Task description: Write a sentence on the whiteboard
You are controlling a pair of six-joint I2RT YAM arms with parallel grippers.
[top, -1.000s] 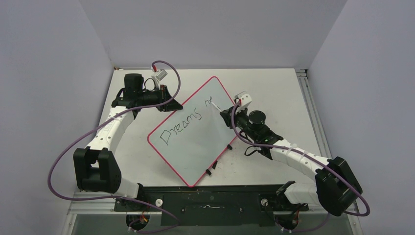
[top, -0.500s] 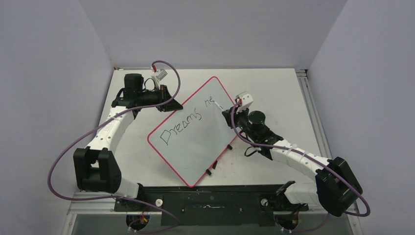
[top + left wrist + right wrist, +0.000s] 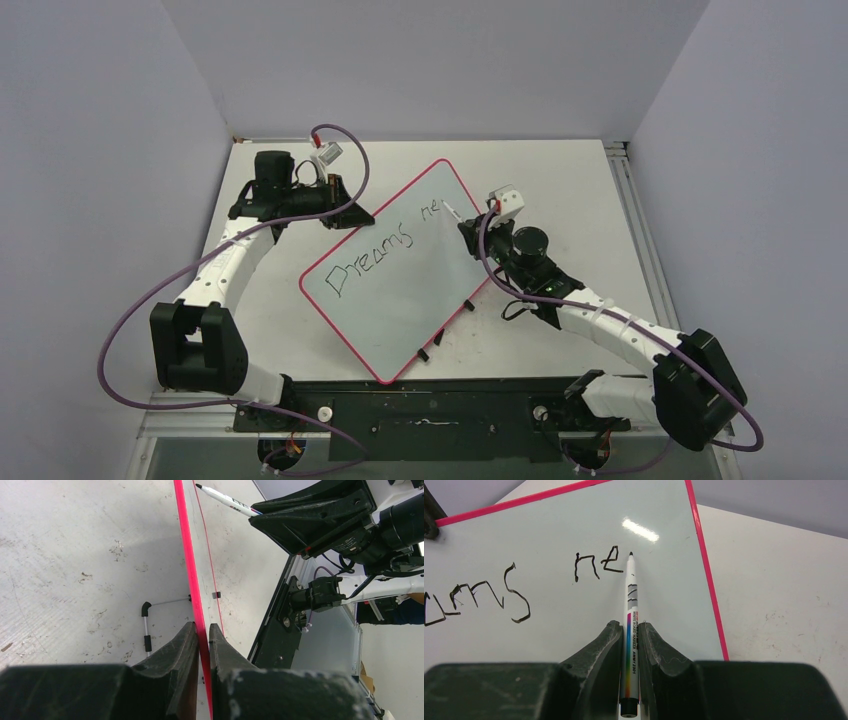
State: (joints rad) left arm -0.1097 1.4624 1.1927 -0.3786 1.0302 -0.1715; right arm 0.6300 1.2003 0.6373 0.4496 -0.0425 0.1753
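Observation:
The whiteboard (image 3: 405, 300) lies slanted across the tabletop, its pink-red rim (image 3: 186, 545) seen edge-on in the left wrist view. My left gripper (image 3: 349, 213) (image 3: 201, 626) is shut on that rim at the board's upper-left edge. The sentence (image 3: 372, 256) reads "Dreams", then "ne" (image 3: 597, 565) further along. My right gripper (image 3: 468, 232) (image 3: 630, 625) is shut on a white marker (image 3: 631, 592). The marker's black tip sits just right of the "e"; I cannot tell whether it touches. The left wrist view also shows the marker (image 3: 227, 500).
Three small black feet (image 3: 440, 338) stick out at the board's lower-right edge, and a thin wire leg (image 3: 146, 625) shows behind it. Grey walls close in the table on three sides. A black base rail (image 3: 430, 412) runs along the near edge.
My right gripper has shifted slightly right and away with the marker. The left gripper and the board have stayed almost where they were.

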